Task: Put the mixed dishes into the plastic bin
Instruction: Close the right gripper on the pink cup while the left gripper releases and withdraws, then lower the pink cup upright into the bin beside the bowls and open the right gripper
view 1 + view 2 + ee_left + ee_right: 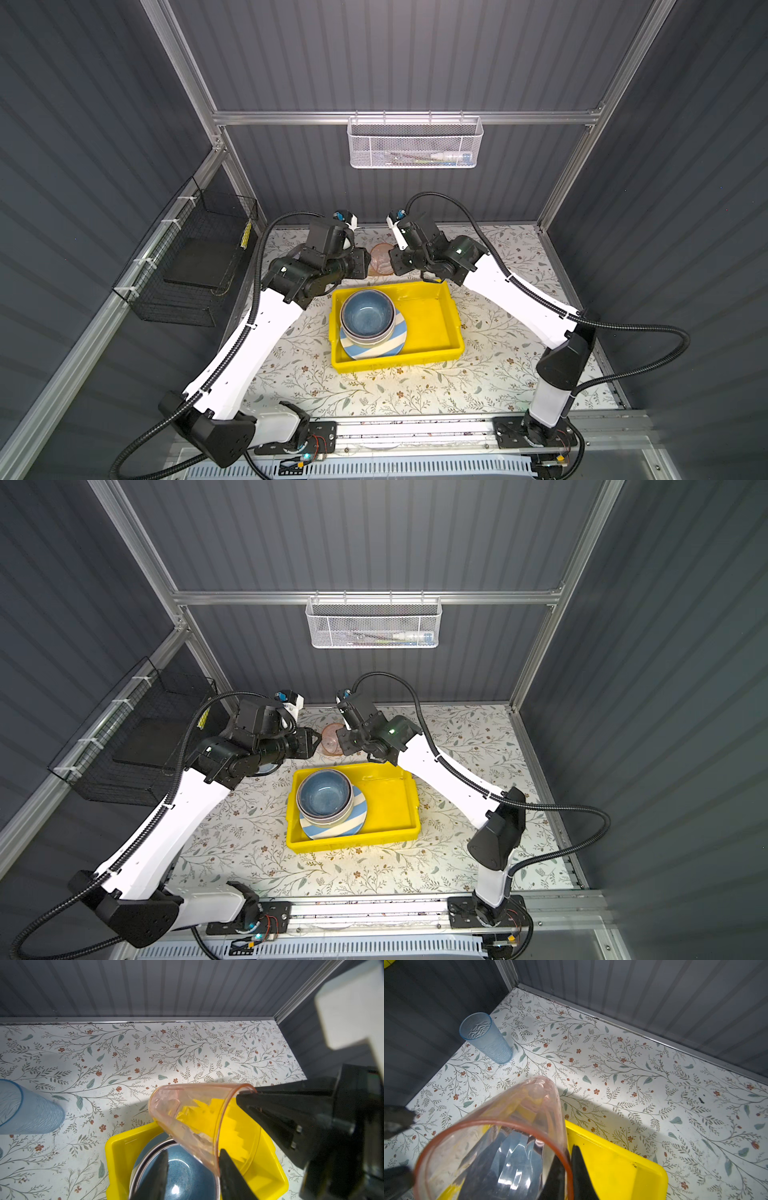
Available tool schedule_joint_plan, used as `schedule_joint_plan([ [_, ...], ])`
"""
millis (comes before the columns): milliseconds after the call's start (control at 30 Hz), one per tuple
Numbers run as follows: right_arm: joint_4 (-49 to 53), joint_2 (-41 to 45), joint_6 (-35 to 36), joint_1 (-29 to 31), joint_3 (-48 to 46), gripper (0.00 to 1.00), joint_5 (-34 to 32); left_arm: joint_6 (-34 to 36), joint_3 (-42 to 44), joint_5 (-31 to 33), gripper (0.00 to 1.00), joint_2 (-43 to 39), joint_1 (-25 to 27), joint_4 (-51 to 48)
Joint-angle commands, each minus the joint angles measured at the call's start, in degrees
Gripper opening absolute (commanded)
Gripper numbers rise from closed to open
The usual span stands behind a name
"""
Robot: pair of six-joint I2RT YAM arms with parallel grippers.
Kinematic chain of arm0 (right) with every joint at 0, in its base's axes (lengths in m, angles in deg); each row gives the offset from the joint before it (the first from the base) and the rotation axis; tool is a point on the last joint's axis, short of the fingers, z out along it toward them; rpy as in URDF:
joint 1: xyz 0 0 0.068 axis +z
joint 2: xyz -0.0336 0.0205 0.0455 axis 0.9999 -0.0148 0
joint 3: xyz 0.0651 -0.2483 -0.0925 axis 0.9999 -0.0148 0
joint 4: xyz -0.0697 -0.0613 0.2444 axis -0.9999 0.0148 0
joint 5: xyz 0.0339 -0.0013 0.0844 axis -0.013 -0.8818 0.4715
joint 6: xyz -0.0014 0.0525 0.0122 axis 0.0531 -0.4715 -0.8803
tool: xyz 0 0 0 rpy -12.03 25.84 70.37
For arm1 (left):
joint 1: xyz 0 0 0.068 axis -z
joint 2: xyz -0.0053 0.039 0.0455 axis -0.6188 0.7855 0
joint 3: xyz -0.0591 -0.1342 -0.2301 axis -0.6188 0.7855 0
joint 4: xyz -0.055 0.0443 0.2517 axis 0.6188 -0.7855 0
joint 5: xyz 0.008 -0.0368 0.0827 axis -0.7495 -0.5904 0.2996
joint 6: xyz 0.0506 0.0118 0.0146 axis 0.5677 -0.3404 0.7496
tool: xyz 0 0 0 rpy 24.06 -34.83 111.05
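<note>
- Right gripper (pixel 568 1154) is clamped tight on the pink tumbler (pixel 508 1126), one finger inside the rim and the other outside it.
- Left gripper (pixel 194 1151) has its jaws standing apart and grips nothing; one finger sits just beside the tumbler's rim, and whether it touches I cannot tell.
- Yellow bin (pixel 428 324) rests around the middle of the desk (pixel 478 374), its long sides running roughly parallel to the desk's front edge.
- Blue-white striped plate (pixel 374 351) lies flat in the bin's left half, close to its front left corner.
- Blue bowl (pixel 368 313) stands mouth up on that plate, nested in a paler bowl (pixel 368 338) whose rim shows around it.
- Pink tumbler (pixel 380 259) hangs on its side between the two grippers in both top views, just behind the bin's back rim and toward the desk's back edge, its mouth turned to the right gripper.
- Blue tumbler (pixel 485 1039) stands upright on the desk near its back left corner, well apart from the bin.
</note>
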Motion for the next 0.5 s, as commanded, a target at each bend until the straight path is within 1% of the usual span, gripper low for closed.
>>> schedule_joint_plan([
  [0, -0.7, 3.3, 0.6, -1.4, -1.9, 0.0, -2.0, 0.3, 0.0, 4.4, 0.5, -3.2, 0.2, -1.9],
  [100, 0.0, 6.2, 1.2, -2.5, -5.5, 0.0, -3.2, 0.1, 0.9, 9.7, 0.61, -4.5, 0.1, -3.5],
  [167, 0.3, 8.4, 1.3, -3.3, -8.5, 0.0, -3.6, 0.0, 1.8, 13.8, 0.66, -5.1, 0.1, -4.8],
  [267, 1.2, 11.3, 1.1, -4.5, -12.7, 0.0, -4.0, 0.2, 2.8, 17.8, 0.72, -5.4, -0.2, -6.3],
  [367, 2.1, 13.6, 0.4, -5.7, -16.3, 0.0, -3.8, 0.6, 3.7, 18.5, 0.73, -5.0, -1.6, -7.4],
  [467, 2.7, 14.9, 0.0, -6.5, -19.1, 0.0, -2.8, 0.6, 4.7, 17.4, 0.73, -4.4, -4.0, -8.1],
])
